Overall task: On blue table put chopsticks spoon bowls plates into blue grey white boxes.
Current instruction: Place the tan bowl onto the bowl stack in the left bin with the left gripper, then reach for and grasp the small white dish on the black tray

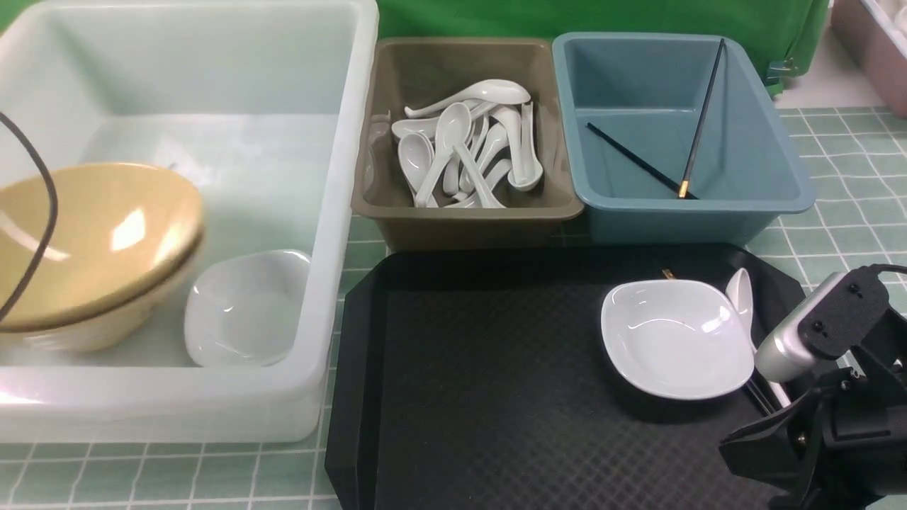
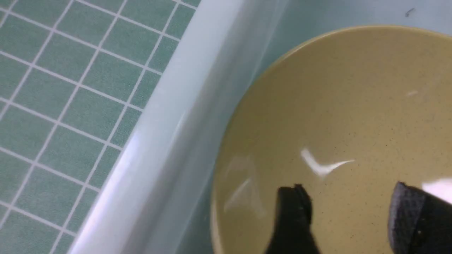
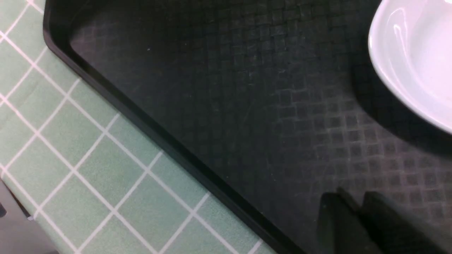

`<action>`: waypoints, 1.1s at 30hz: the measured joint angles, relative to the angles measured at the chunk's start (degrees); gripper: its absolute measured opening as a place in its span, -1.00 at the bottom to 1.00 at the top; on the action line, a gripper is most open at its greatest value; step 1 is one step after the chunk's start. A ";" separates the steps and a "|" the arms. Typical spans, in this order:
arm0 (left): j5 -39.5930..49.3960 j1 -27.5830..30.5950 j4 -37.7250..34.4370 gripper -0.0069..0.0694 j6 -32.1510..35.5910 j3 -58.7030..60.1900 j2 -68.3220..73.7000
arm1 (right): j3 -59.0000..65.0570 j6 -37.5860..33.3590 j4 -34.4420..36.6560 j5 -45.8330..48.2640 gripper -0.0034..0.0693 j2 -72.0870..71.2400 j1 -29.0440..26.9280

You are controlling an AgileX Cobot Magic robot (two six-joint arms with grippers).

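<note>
My left gripper (image 2: 348, 199) is open, hanging over the inside of the upper of two stacked yellow bowls (image 1: 99, 241) in the white box (image 1: 340, 212); nothing is between its fingers. It does not show in the front view. A small white bowl (image 1: 244, 308) lies beside them. On the black tray (image 1: 482, 382) sit a white plate (image 1: 673, 336), a white spoon (image 1: 740, 294) and dark chopsticks (image 1: 762, 397) partly under the plate. My right gripper (image 3: 353, 199) is low over the tray's near edge, slightly open and empty, with the plate (image 3: 413, 60) further off.
The grey box (image 1: 464, 212) holds several white spoons (image 1: 468, 149). Two black chopsticks (image 1: 698, 134) lie in the blue box (image 1: 786, 191). My right arm (image 1: 829, 425) stands at the tray's near right corner. Green checked cloth (image 1: 177, 474) covers the table.
</note>
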 joint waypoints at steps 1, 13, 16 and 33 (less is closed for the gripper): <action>0.00 0.00 0.48 0.22 -0.18 -0.06 -0.16 | 0.00 0.11 0.00 -0.06 -0.55 0.00 0.00; 7.08 -0.94 -7.50 0.62 0.80 -5.70 -15.40 | 0.00 1.89 -1.24 -3.54 -0.47 0.00 -0.24; 7.46 -5.16 -14.61 0.20 6.75 -5.00 -21.93 | -0.16 6.11 -4.13 -7.25 -0.36 0.07 -2.16; -3.07 -27.76 -21.43 -0.81 36.03 29.43 -54.56 | -17.97 19.65 -7.95 -4.92 0.18 25.58 -11.71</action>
